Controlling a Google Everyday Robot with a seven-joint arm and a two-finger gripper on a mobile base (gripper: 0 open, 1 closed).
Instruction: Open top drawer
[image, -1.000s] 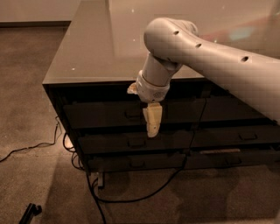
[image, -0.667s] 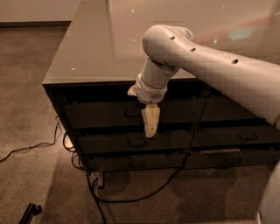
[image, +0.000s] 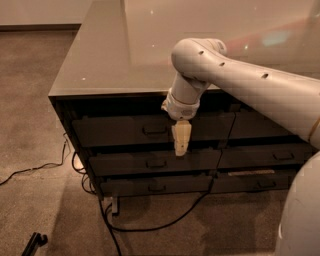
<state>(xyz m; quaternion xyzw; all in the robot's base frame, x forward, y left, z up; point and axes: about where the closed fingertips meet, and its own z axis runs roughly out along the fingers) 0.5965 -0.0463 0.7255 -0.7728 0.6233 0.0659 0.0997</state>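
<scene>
The top drawer (image: 115, 131) is the wide dark grey front in the upper row of the cabinet's left column, just under the countertop. Its small rectangular pull handle (image: 155, 130) is at the centre. None of its inner floor shows. My gripper (image: 181, 142) hangs from the white arm (image: 240, 82) and points down in front of this drawer's front. It is just right of the handle, and its tips reach the gap above the second row. It holds nothing that I can see.
Two slimmer drawers (image: 155, 163) lie below, and a like column of drawers (image: 265, 131) stands to the right. The glossy countertop (image: 130, 50) overhangs them. Black cables (image: 150, 227) trail over the floor below the cabinet. A dark object (image: 35, 242) lies at the lower left.
The gripper has shifted slightly to the right and a little lower along the top drawer's front. The drawer fronts look unchanged.
</scene>
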